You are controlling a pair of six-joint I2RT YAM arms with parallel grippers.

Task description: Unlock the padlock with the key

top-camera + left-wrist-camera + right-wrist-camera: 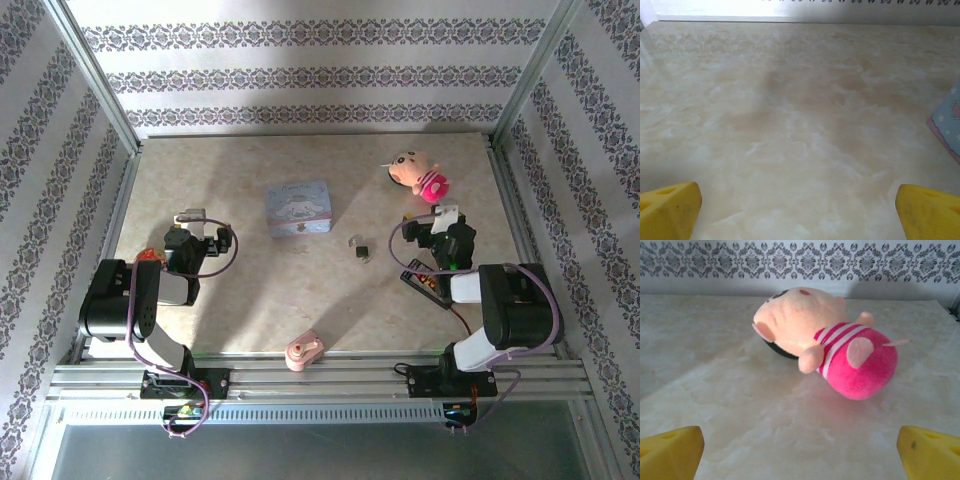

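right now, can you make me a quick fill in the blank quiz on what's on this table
The left claw and the right claw both stand ___.
The padlock lies closer to the ___ arm.
The plush pig in front of the right claw has a ___ body.
Missing words: open; right; pink.

A beige marbled table (pixel 250 300) stands boxed in by three walls (pixel 300 75) papered white with grey floral bands (metal posts (pixel 97 75) at the far corners). Light brightens its far edge, and soft shadows cross its left side.
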